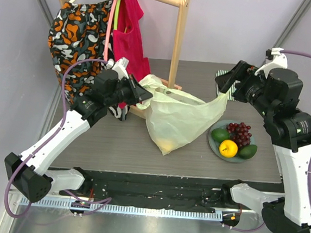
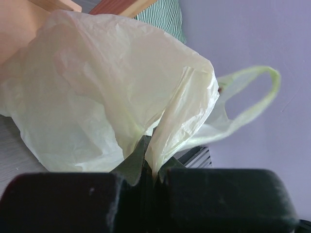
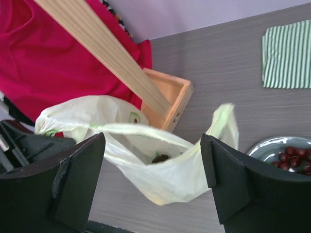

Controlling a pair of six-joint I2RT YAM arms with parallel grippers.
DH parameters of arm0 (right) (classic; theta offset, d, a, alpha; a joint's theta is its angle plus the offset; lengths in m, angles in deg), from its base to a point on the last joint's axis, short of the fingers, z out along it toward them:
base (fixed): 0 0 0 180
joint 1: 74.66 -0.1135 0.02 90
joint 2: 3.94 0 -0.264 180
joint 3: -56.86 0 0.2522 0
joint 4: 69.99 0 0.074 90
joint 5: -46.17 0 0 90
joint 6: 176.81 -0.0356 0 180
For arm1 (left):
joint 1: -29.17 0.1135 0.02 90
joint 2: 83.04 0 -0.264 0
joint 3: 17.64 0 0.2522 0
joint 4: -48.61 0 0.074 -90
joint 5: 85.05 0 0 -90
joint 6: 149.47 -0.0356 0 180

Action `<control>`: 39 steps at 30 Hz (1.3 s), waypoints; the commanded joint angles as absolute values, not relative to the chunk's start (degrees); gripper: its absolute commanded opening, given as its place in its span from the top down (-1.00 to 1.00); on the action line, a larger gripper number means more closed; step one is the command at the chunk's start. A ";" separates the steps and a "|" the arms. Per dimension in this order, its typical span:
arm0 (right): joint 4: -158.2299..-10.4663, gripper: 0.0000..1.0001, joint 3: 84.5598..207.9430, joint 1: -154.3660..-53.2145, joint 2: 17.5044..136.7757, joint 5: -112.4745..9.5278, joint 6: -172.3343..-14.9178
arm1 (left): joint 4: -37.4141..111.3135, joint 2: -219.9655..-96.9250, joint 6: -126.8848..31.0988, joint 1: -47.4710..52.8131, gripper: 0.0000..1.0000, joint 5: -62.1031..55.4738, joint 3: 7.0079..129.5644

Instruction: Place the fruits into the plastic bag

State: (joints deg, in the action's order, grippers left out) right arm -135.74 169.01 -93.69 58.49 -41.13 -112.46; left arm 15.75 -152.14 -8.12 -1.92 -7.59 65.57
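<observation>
Top external view: a thin pale-green translucent plastic bag (image 1: 180, 118) sags at the middle of the grey tabletop (image 1: 115, 145). The left gripper (image 1: 144, 94) pinches its left rim. The right gripper (image 1: 224, 83) hangs near its right handle. A round grey plate (image 1: 214, 145) beside the bag carries a dark red grape bunch (image 1: 241, 133), two green avocados (image 1: 219, 135) and a yellow-orange citrus (image 1: 228, 148).

Left wrist view: the left gripper (image 2: 148, 174) is clamped on the bag's film.

Right wrist view: the right gripper (image 3: 153, 145) is spread wide and holds nothing.

Wide-spread gripper (image 3: 151, 141) above plastic bag (image 3: 165, 183)
</observation>
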 commanded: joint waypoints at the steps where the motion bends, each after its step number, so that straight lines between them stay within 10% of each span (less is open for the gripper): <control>1: -140.44 -0.75 172.40 -93.91 61.45 -35.57 -110.11 | 17.00 -151.60 -9.81 -1.68 1.00 -6.48 66.17; 17: -152.13 -0.82 179.52 -85.93 69.09 -28.09 -108.26 | 16.92 -151.68 -11.13 -1.15 1.00 -6.21 66.17; 26: -139.49 -0.51 154.50 -60.54 66.28 -43.04 -105.09 | 16.65 -150.02 -11.22 -0.89 1.00 -5.16 65.12; 39: -133.85 -0.29 137.59 -55.59 68.30 -41.11 -100.17 | 16.48 -150.71 -12.88 -0.01 1.00 -7.53 63.70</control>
State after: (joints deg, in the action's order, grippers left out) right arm -138.43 138.56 -56.18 68.44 -41.79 -103.11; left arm 15.32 -149.95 -10.66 -0.72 -5.84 63.14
